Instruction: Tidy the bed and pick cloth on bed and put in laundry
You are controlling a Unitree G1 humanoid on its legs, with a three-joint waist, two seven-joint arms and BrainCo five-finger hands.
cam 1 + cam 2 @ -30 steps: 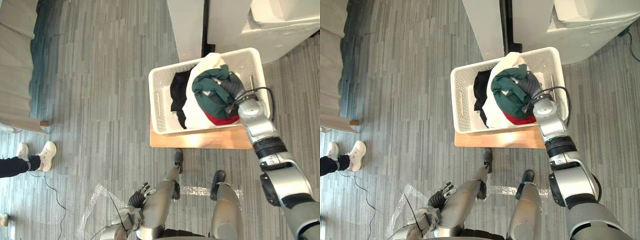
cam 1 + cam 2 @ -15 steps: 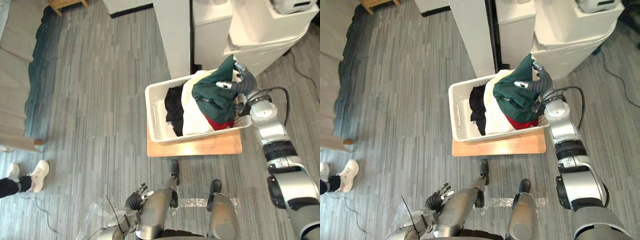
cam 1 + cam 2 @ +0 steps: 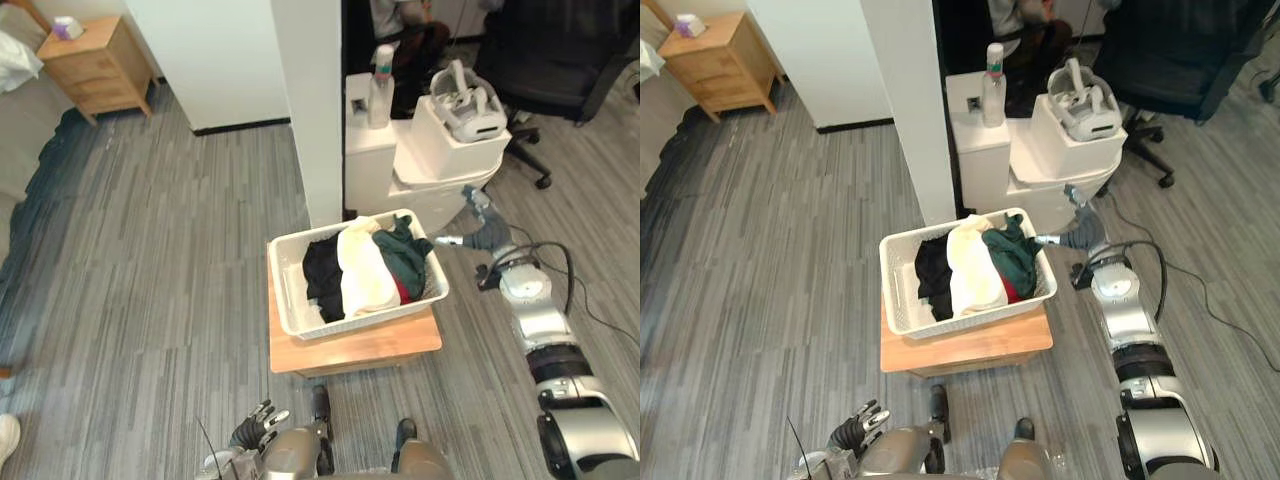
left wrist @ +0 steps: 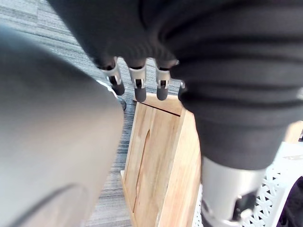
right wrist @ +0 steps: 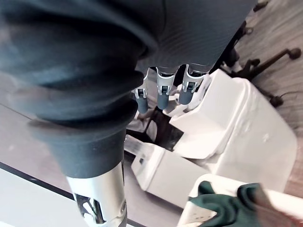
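Observation:
A white laundry basket stands on a low wooden stand. In it lie a black cloth, a cream cloth and a dark green cloth over a bit of red. My right hand hovers just right of the basket, open and holding nothing; its wrist view shows straight fingers with the green cloth off to one side of them. Low by my side hangs my left hand, open, its fingers near the wooden stand.
Behind the basket are white cabinets carrying a spray bottle and a headset. A white pillar rises beside them. An office chair is at far right, a wooden nightstand at far left.
The green cloth has left my right hand and now lies in the basket. The hand has opened and drawn back to the right. The camera has tilted up.

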